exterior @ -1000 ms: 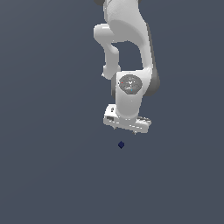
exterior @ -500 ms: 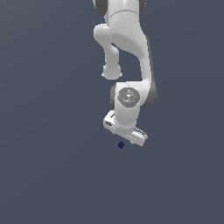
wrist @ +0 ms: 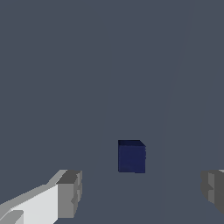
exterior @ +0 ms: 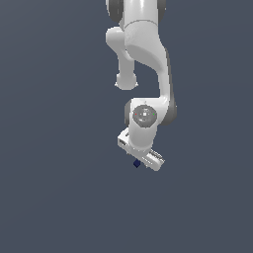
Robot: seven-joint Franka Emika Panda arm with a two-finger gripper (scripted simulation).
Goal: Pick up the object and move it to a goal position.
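The object, a tiny dark navy-blue cube (exterior: pixel 137 163), rests on the grey floor just under the white hand. In the wrist view the cube (wrist: pixel 131 156) lies ahead of the gap between the two grey fingertips (wrist: pixel 70 194), closer to neither by much, and touches neither. My gripper (wrist: pixel 142 192) is open, its jaws set wide apart with nothing between them. In the exterior view the gripper (exterior: pixel 142 160) hangs low and tilted, its fingers mostly hidden by the hand, right beside the cube.
The white arm (exterior: pixel 143 59) reaches down from the upper edge of the exterior view. Plain dark grey ground (exterior: pixel 59 197) spreads on all sides, and no goal marker shows.
The hand has dropped lower and tilted, closing in on the cube from above. The cube has stayed where it was.
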